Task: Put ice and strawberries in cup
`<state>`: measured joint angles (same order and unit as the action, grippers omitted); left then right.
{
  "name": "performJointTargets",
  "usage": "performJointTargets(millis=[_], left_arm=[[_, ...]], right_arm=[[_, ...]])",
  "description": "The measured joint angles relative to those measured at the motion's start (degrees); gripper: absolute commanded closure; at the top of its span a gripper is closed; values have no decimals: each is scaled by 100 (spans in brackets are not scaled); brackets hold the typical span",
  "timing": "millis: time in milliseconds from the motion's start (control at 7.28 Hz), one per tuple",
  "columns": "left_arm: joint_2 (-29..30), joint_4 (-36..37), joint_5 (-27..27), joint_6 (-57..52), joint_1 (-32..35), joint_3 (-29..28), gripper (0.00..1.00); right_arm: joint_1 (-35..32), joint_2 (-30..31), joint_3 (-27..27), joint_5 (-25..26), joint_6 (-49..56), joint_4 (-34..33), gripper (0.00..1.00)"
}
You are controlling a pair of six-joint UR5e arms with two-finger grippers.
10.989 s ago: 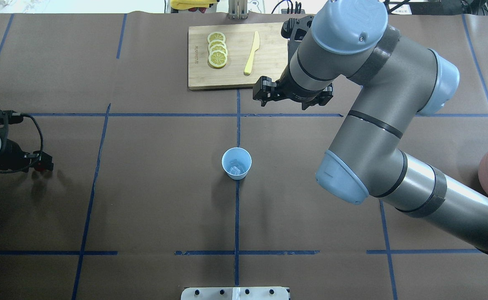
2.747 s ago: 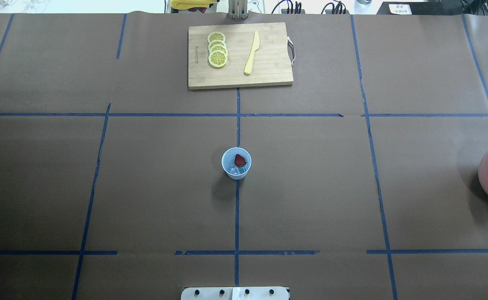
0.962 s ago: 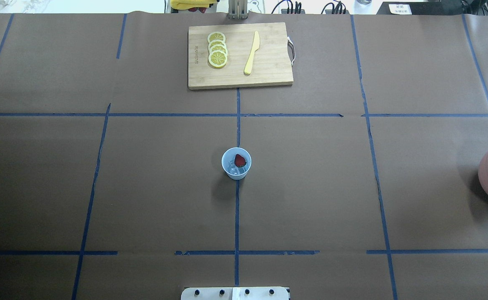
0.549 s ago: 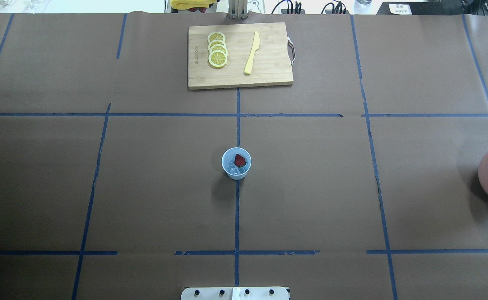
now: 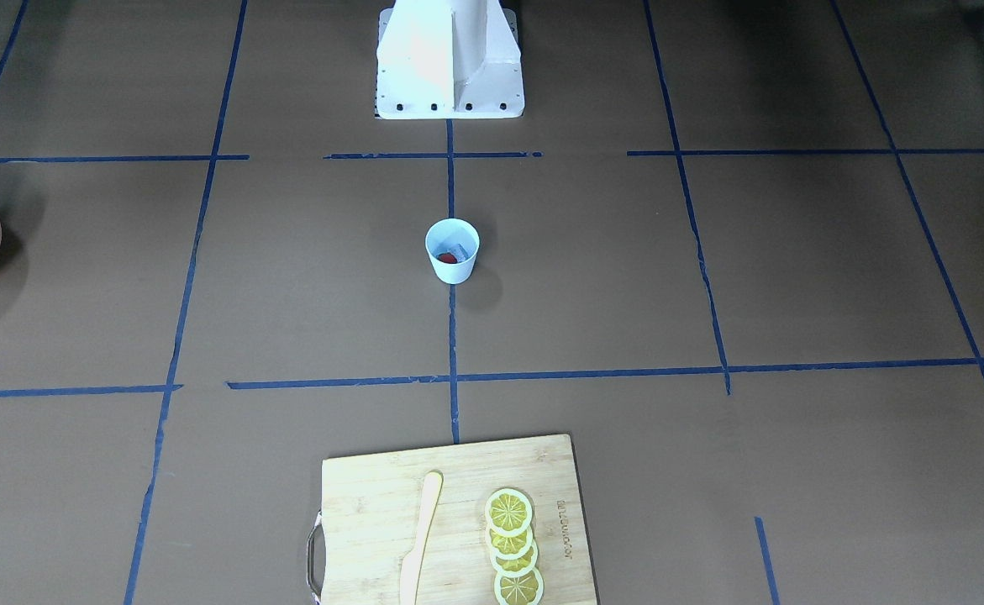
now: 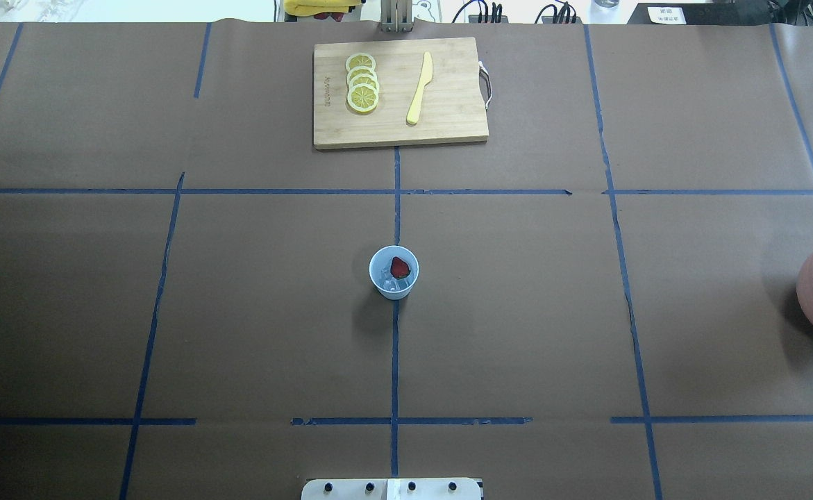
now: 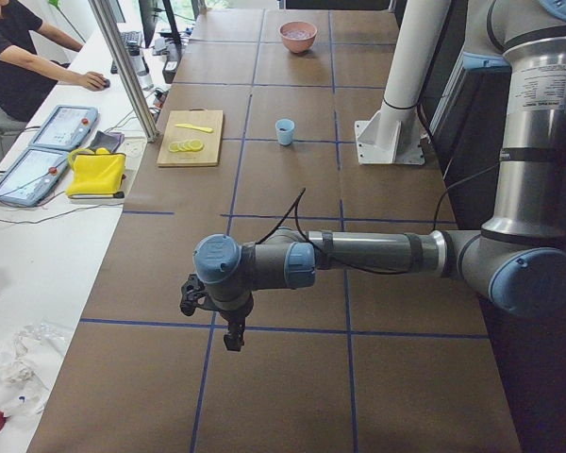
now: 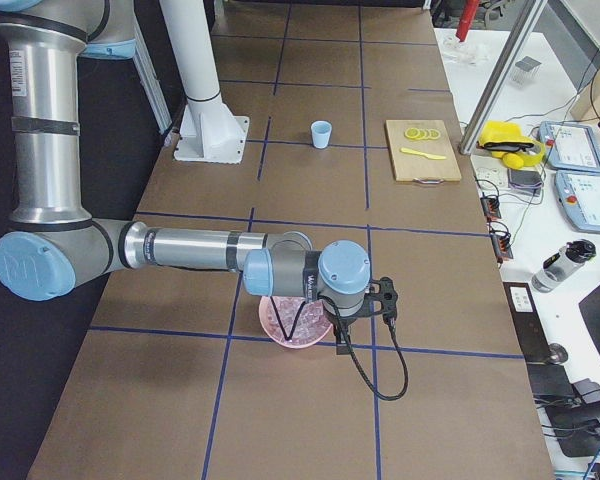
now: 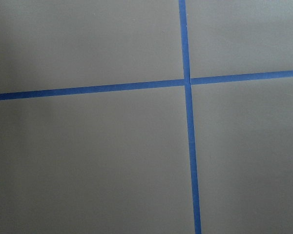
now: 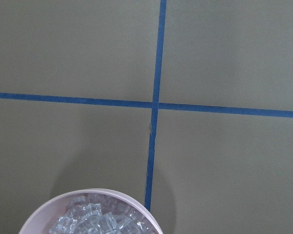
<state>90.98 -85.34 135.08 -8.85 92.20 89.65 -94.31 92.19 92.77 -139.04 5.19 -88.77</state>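
Left claw (image 7: 233,338), right claw (image 8: 341,343): grip state indiscernible. Strawberry (image 6: 399,267) on ice (image 6: 390,283) in cup (image 6: 395,294); pink bowl (image 6: 810,288) cut off at frame edge.

The table cover (image 6: 260,326) is matt paper, the cutting board (image 6: 448,104) wood, the cup (image 6: 396,292) smooth plastic.

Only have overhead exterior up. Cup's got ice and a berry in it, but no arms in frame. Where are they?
Observer: Exterior left has the left gripper hanging over bare brown paper toward the table's left end, far from the cup.
Operator: Right one?
Observer: Exterior right puts the right gripper close by the pink bowl; over its rim or beside it, can't tell.
Operator: Holding anything?
Observer: Can't tell open or shut. Right wrist view shows only ice in that bowl and tape lines, no fingers.
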Motion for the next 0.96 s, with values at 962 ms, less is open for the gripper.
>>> performJointTargets(millis=[962], left_arm=[[-1,0,-8,252,0,-2,0]], right_arm=[[-26,-8,4,0,0,0,1]])
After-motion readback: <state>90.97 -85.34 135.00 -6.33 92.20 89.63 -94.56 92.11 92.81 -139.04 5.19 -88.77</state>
